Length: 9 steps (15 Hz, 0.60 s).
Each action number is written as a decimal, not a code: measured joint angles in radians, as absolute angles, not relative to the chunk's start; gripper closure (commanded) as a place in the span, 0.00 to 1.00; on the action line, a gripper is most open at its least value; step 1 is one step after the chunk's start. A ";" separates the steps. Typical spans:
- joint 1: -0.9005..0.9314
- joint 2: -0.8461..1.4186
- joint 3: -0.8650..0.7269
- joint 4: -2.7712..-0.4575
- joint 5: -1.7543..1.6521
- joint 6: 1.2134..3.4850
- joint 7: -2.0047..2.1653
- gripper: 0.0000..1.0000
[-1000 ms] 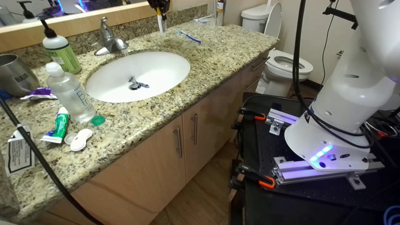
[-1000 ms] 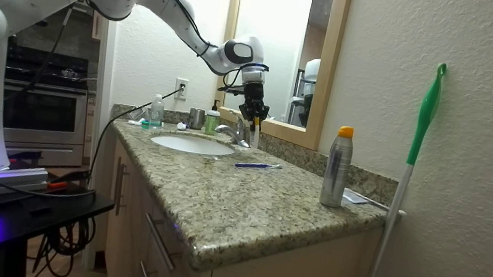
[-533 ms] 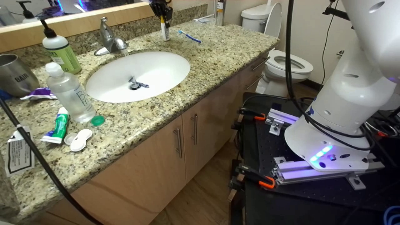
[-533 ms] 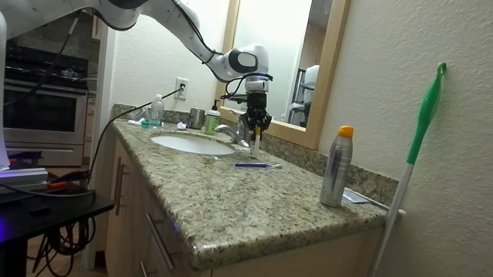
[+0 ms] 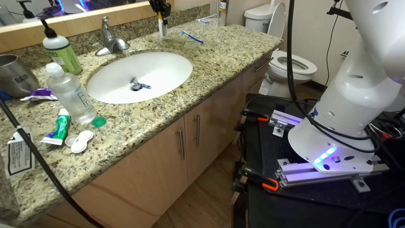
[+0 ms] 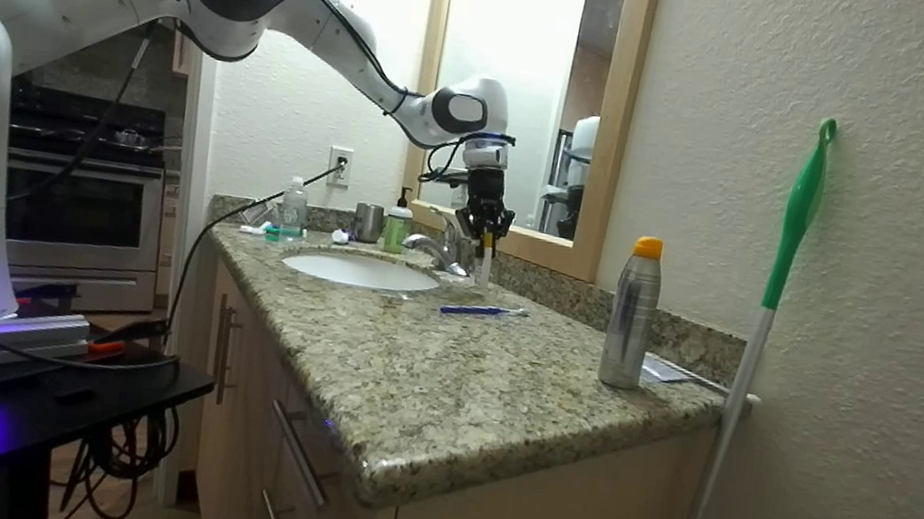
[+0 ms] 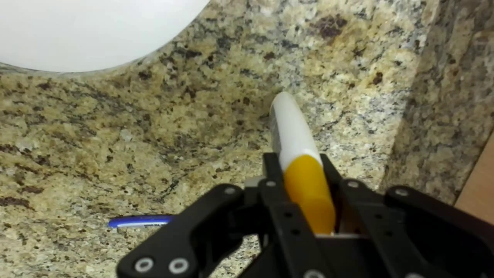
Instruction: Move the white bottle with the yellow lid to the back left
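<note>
The white bottle with the yellow lid is slim and white, with a yellow-orange lid. It shows in both exterior views (image 5: pixel 162 29) (image 6: pixel 485 270) and in the wrist view (image 7: pixel 293 129). My gripper (image 7: pixel 298 157) is shut on it, with a finger on each side of the lid and upper body. The gripper also shows in both exterior views (image 5: pixel 162 19) (image 6: pixel 487 240). The bottle hangs roughly upright over the back of the counter, right of the faucet. I cannot tell whether its base touches the stone.
The sink (image 5: pixel 171 68) and faucet (image 5: pixel 110 39) are beside the bottle. A blue toothbrush (image 6: pixel 482 310) lies near it. A silver spray can (image 6: pixel 631 321) stands farther along. A green soap bottle (image 5: pixel 65 53), clear bottle (image 5: pixel 71 95) and metal mug (image 5: pixel 17 76) stand past the sink. The mirror frame (image 6: pixel 541 251) is behind.
The gripper and held bottle first went down and away from the faucet. In the last half second they rose slightly and shifted back toward the mirror side. The grip stayed shut.
</note>
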<state>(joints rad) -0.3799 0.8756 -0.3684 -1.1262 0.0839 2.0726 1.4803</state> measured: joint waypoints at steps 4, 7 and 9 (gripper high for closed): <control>-0.391 0.893 -0.368 -1.101 0.084 2.055 1.483 0.93; -0.399 0.920 -0.368 -1.071 0.084 2.028 1.485 0.93; -0.400 0.932 -0.369 -1.057 0.084 2.022 1.485 0.93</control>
